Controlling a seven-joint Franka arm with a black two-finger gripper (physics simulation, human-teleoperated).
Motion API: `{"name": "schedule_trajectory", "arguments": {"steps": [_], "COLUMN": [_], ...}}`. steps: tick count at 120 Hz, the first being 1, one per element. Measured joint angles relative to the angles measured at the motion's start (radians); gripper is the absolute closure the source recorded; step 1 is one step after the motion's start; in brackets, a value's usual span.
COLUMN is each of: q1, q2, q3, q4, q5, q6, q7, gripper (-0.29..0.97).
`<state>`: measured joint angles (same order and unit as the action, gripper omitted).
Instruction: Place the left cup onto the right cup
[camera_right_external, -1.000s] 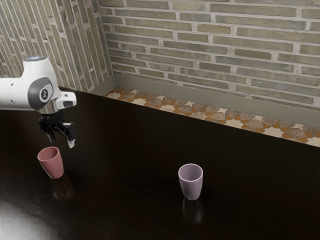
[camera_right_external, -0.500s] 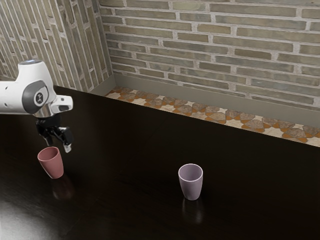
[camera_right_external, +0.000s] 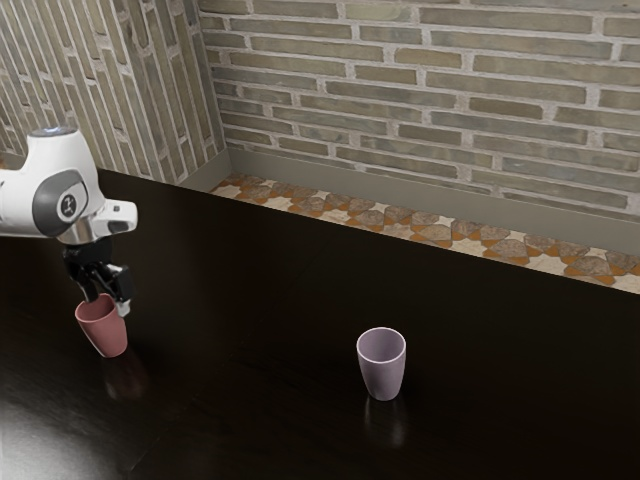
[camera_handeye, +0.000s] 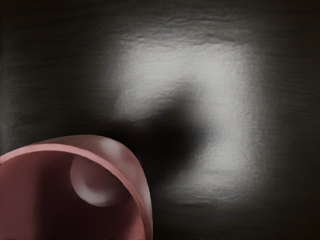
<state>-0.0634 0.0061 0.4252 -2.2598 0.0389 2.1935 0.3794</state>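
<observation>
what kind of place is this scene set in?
Probably a plain indoor room, simulated; nothing marks it as a kitchen or lab. Cues: brick walls meeting in a corner, a patterned tiled floor along them, and a big dark glossy table.

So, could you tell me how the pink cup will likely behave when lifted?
The pink cup looks hollow and thin-walled, so probably light. Its narrower base suggests it could tip if nudged sideways. The smooth wall may slip in the gripper.

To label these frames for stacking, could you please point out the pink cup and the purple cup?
pink cup (camera_right_external: 106, 338), exterior view, on its side wall.
purple cup (camera_right_external: 381, 370), exterior view, on its front wall.
</observation>
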Motion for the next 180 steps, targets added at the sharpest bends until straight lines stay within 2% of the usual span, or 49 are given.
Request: {"name": "schedule_trajectory", "arguments": {"steps": [15, 29, 76, 141, 180], "q1": [0.006, 0.003, -0.02, -0.02, -0.02], "q2": [0.014, 0.028, 0.089, 0.111, 0.102], "q3": [-0.001, -0.002, -0.002, -0.002, -0.002], "q4": [0.0, -0.006, -0.031, -0.051, -0.061], "q5": [0.001, 0.002, 0.001, -0.003, -0.004], "q6": [0.011, 0.03, 0.134, 0.16, 0.163], "q7": [0.003, 0.006, 0.01, 0.01, 0.007], "gripper": [0.3, 0.35, 0.37, 0.4, 0.69]}}
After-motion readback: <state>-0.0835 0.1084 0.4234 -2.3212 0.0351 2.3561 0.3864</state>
